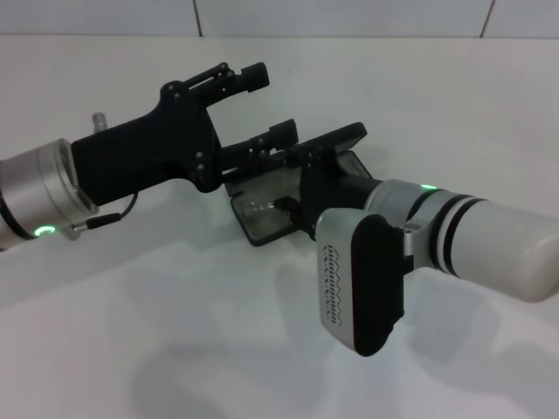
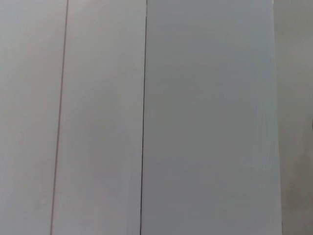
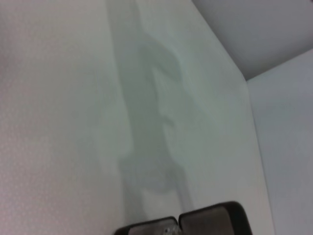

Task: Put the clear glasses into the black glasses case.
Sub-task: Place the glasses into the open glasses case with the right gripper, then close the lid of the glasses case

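Note:
The black glasses case lies open at the table's middle, its grey lining showing and its lid raised at the back. Glints of the clear glasses show inside the case's tray, mostly hidden by my right arm. My right gripper reaches from the right and hangs right over the open case; a fingertip shows over the tray. My left gripper hovers open and empty just above and left of the case. The right wrist view catches only an edge of the case. The left wrist view shows only wall panels.
The white table runs back to a tiled wall. Both arms' shadow falls on the table on the near side of the case. The right arm's white forearm and camera housing block the near right.

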You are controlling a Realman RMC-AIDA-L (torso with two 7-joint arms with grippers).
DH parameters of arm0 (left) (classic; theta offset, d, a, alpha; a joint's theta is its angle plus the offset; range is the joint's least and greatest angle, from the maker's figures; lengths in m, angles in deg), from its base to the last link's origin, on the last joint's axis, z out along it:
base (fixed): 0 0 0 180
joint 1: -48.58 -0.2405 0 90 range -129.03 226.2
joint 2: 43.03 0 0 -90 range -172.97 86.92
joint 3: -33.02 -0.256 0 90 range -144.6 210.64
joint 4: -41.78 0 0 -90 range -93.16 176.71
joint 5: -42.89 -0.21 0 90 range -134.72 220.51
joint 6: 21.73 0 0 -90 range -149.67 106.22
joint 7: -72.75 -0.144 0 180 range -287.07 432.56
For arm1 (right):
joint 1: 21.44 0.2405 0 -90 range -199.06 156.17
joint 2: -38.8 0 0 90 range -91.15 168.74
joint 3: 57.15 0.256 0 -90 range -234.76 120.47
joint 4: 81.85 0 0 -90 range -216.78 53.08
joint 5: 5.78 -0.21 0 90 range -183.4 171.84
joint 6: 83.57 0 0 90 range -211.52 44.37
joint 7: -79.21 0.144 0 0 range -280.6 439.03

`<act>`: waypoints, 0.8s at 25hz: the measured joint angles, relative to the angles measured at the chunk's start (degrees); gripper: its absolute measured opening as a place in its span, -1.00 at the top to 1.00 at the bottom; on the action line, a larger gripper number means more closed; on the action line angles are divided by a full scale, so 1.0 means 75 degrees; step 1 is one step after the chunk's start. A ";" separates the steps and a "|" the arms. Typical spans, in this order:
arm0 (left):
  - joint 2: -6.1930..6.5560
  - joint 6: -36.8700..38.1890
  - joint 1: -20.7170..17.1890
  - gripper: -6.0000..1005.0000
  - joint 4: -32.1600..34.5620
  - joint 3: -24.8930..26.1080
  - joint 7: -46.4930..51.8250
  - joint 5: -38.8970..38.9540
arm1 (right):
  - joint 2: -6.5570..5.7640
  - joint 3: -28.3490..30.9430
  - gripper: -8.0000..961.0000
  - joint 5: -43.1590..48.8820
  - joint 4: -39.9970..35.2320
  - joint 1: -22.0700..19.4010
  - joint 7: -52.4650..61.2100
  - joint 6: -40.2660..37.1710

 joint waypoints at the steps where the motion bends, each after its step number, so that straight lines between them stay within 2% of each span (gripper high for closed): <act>1: 0.0008 -0.0002 0.0000 -0.57 -0.0002 0.0000 -0.0001 0.0000 | -0.0002 -0.0003 -0.08 0.0000 -0.0032 -0.0005 -0.0001 -0.0023; 10: 0.0069 -0.0009 -0.0125 -0.57 0.0031 0.0007 -0.0007 0.0008 | -0.0027 0.0130 -0.09 -0.0400 -0.0430 -0.0011 -0.0002 -0.0102; 15: 0.0099 -0.0005 -0.0144 -0.57 0.0044 0.0040 -0.0007 0.0066 | -0.0026 0.0428 -0.09 -0.0681 -0.0772 0.0009 -0.0002 -0.0859; 20: 0.0106 0.0061 -0.0204 -0.57 0.0061 0.0379 -0.0008 0.0095 | -0.0033 0.0855 -0.09 -0.1275 -0.1198 0.0082 -0.0127 -0.1737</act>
